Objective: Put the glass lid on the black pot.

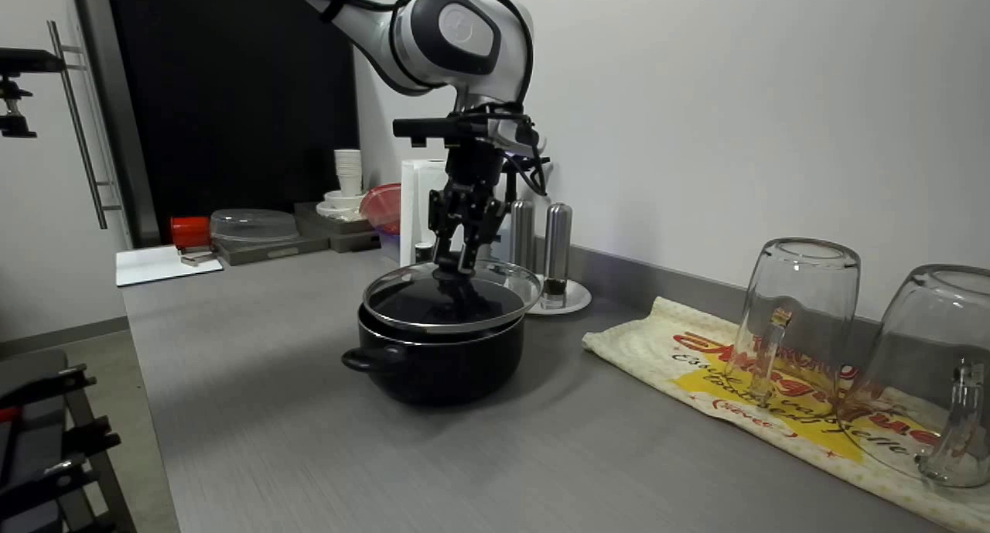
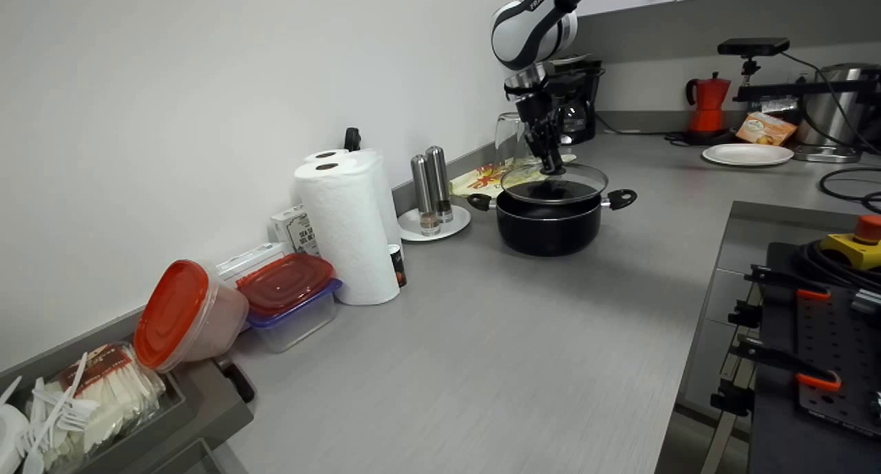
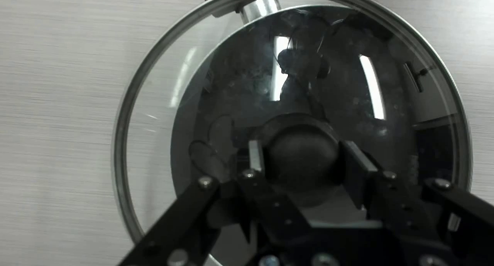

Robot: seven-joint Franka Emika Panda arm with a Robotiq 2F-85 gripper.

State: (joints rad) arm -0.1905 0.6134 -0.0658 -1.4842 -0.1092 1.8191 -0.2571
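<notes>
In an exterior view, grinders [image 2: 424,190] stand left of the black pot [image 2: 548,232], handles [image 2: 622,199] pointing left and right; above, right of centre, the gripper [image 2: 553,170] holds the glass lid [image 2: 555,190], knob [image 3: 303,152] up.

Clear glass lid [image 1: 456,305], metal-rimmed, dark-knobbed, off-centre over black pot [image 1: 447,369], pot upright, two-handled

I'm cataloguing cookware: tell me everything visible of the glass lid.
The glass lid is round, clear and low-domed, with a shiny metal-looking rim and dark centre knob, gripped by the pincer. Light streaks reflect on it. It is over the black pot, seemingly slightly tilted, not seated; whether its rim touches the pot is unclear.
</notes>
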